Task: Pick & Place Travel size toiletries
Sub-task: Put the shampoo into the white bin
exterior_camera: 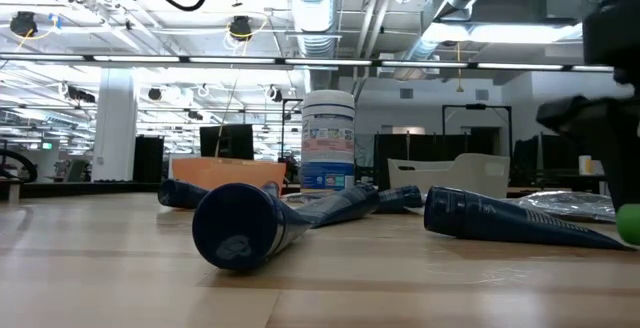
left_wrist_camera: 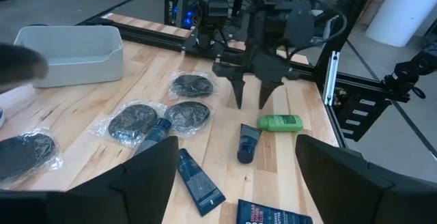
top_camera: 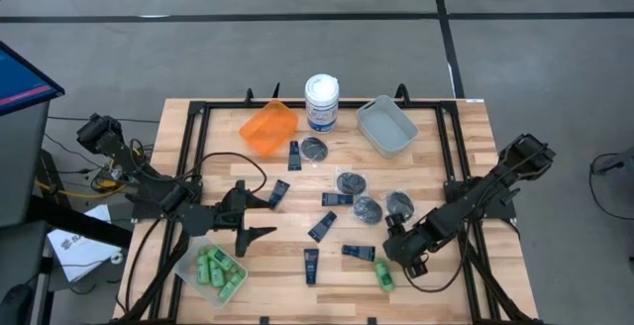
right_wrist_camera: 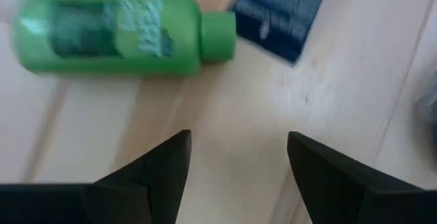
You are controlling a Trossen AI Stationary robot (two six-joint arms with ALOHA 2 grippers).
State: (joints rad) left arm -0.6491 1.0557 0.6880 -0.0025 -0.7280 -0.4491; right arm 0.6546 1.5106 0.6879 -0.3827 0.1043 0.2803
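**Lining up on the last loose green bottle**

I've got the right gripper [top_camera: 396,250] low over the bench [top_camera: 456,176], fingers spread and holding nothing, with the stray green bottle [right_wrist_camera: 123,35] lying on its side just past the tips. In the high view it sits near the front edge, a bit in front of the gripper, next to a navy tube [top_camera: 359,253]. So I'd call this the approach for a pick, not yet a grasp.

The next move, as I see it, needs a short push forward and down so the fingers straddle the bottle across its narrow body, then a squeeze. It's round, so it may roll if one finger nudges it first.

The right arm reaches in from the right edge, elbow out, wrist pitched steeply down. The left gripper [top_camera: 260,216] waits open at the left side, near the clear bin [top_camera: 187,266] already holding several green bottles [top_camera: 218,269]. More tubes and the grey wrapped discs still lie mid-bench.
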